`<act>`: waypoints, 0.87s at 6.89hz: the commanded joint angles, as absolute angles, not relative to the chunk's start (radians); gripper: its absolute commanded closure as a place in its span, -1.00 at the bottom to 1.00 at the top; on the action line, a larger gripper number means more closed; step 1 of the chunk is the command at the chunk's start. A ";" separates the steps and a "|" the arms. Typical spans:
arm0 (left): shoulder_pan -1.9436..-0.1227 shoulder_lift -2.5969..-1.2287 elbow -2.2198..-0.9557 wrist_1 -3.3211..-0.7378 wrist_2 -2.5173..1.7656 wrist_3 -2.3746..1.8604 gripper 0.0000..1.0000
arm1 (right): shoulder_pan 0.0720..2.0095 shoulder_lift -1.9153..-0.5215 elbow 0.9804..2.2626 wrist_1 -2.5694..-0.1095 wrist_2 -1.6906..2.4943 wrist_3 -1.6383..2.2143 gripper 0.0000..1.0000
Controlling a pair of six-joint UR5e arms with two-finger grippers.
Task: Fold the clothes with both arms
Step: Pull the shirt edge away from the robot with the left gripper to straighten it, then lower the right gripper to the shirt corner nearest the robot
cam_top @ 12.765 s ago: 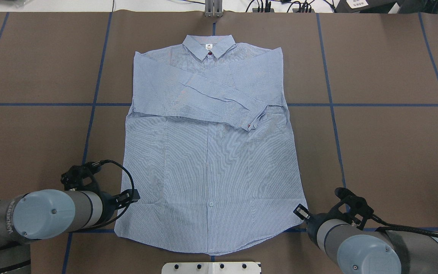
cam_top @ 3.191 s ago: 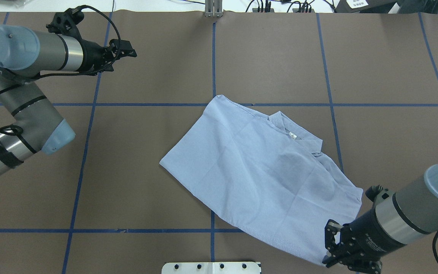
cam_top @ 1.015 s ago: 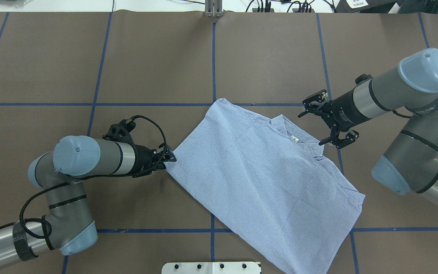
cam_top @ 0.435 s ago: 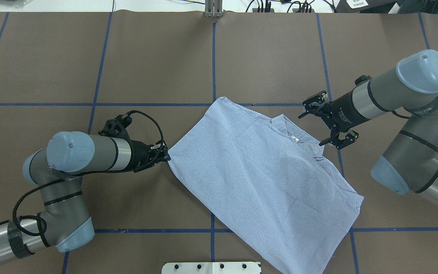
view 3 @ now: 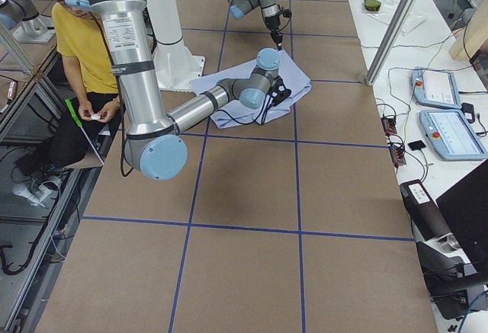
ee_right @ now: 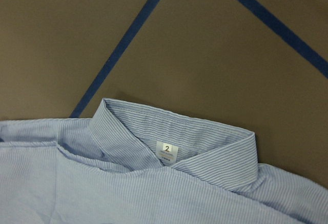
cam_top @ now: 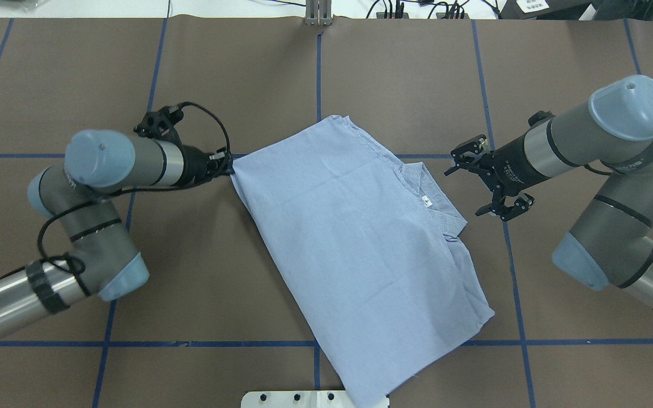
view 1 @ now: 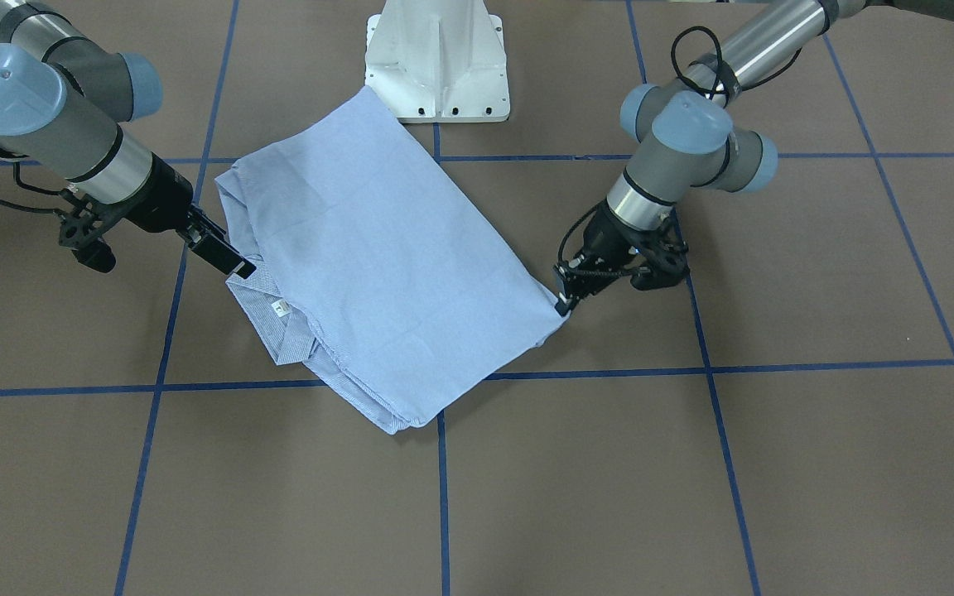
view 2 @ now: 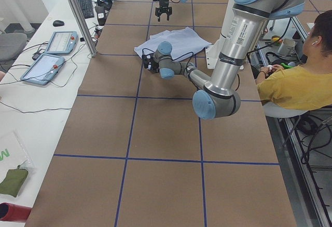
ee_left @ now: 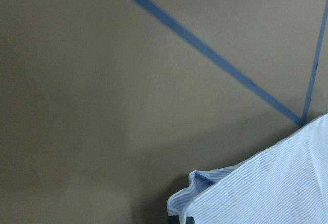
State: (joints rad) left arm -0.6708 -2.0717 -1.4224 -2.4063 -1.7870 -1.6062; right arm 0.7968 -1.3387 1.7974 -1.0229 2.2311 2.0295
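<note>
A: From overhead, where is the shirt (cam_top: 355,249)?
B: Folded, lying slantwise mid-table (cam_top: 77,85), one corner reaching the white base plate (cam_top: 281,399) at the robot's edge. The left gripper (cam_top: 228,167) is clamped on its far-left corner. The right gripper (cam_top: 462,192) is spread wide, holding nothing, just beside the collar (cam_top: 440,209).
A: And from across the table?
B: The same pinch, with the cloth drawn to a point there.
A: The side views?
B: A seated person (view 2: 301,87) in yellow sits by the robot's edge.
A: The wrist cameras?
B: The left one shows a striped corner and blue tape lines (ee_left: 205,49). The right one shows the collar's label (ee_right: 166,151), reading "2".
</note>
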 commanded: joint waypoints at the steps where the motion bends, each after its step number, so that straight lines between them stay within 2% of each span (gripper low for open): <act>1: -0.790 -2.292 -1.115 -2.416 -1.787 -1.469 1.00 | 0.793 -1.336 1.805 -1.002 2.211 2.029 -1.00; 2: -0.808 -2.312 -1.097 -2.416 -1.787 -1.442 -0.19 | 0.779 -1.342 1.802 -0.923 2.139 2.034 -1.00; 3: -0.810 -2.313 -1.098 -2.416 -1.787 -1.419 -0.62 | 0.743 -1.338 1.799 -0.896 2.093 2.040 -1.00; 4: -0.814 -2.313 -1.109 -2.410 -1.795 -1.420 -0.68 | 0.694 -1.336 1.805 -0.896 2.004 2.037 -1.00; 6: -0.821 -2.266 -1.211 -2.401 -1.819 -1.430 -0.68 | 0.558 -1.359 1.871 -0.910 1.807 2.090 -1.00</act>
State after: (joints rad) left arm -0.8181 -2.2937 -1.1623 -2.4039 -1.8021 -1.4245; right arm 0.6389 -1.3438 1.8347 -0.9015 1.9258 2.0535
